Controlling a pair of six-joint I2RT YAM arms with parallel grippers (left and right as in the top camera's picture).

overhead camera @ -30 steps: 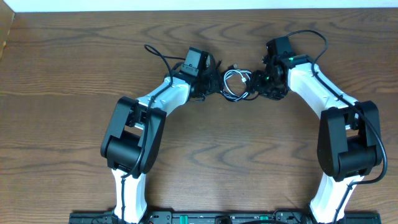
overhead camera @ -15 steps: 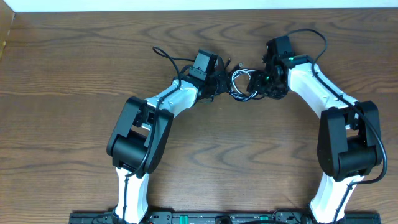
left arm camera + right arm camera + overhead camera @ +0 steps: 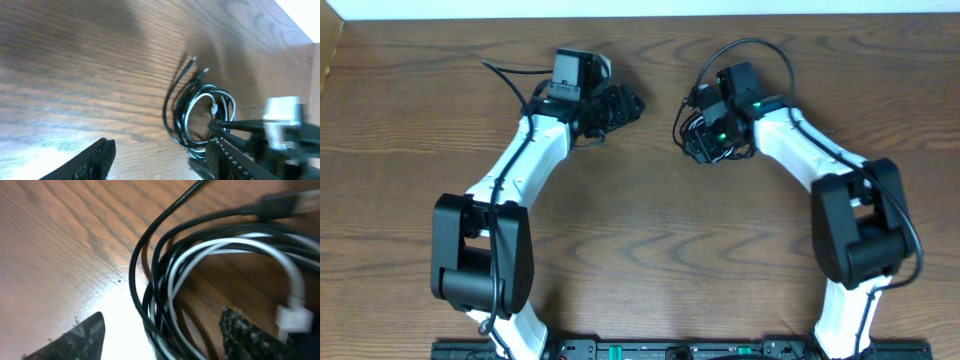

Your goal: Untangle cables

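The black cable (image 3: 167, 107) and white cable (image 3: 186, 114) lie coiled together on the wooden table, their plug ends (image 3: 193, 61) pointing away. In the overhead view the coil (image 3: 684, 128) sits under my right gripper (image 3: 700, 140). In the right wrist view the black cable (image 3: 150, 245) and white cable (image 3: 225, 247) run between my right gripper's (image 3: 162, 335) spread fingers, with a gap on each side. My left gripper (image 3: 628, 104) stands open and empty to the left of the coil, apart from it. Its fingers (image 3: 95, 159) frame bare wood.
The wooden table (image 3: 640, 230) spreads out round both arms. Thick black arm wires (image 3: 505, 75) loop behind the left wrist and above the right wrist (image 3: 750, 48). A pale wall edge (image 3: 640, 8) runs along the far side.
My left arm has swung away to the left, leaving the coil. My right gripper has shifted left over the coil. Both grippers have widened.
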